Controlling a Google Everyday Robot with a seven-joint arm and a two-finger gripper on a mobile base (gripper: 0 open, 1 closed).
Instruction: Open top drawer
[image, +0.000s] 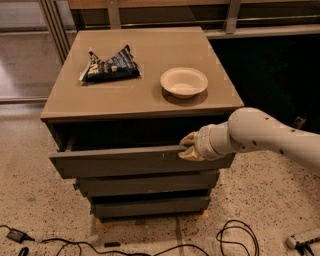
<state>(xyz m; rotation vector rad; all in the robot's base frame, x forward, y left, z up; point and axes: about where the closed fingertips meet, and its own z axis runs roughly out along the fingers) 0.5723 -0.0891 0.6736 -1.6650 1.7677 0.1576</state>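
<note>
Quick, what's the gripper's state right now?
The gripper: partly open at the upper front edge of the top drawer, right of centre; the drawer is partly open.

White arm (272, 136) comes in from right edge, sloping slightly up toward frame centre; tan gripper (189, 148) at its tip, just right of centre, pointing left.

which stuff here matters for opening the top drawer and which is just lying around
For the job: top drawer, partly out; claw at its front's upper edge, right of centre.

Lying about: snack bag and white bowl on the cabinet top; two lower drawers; cables on the floor.
</note>
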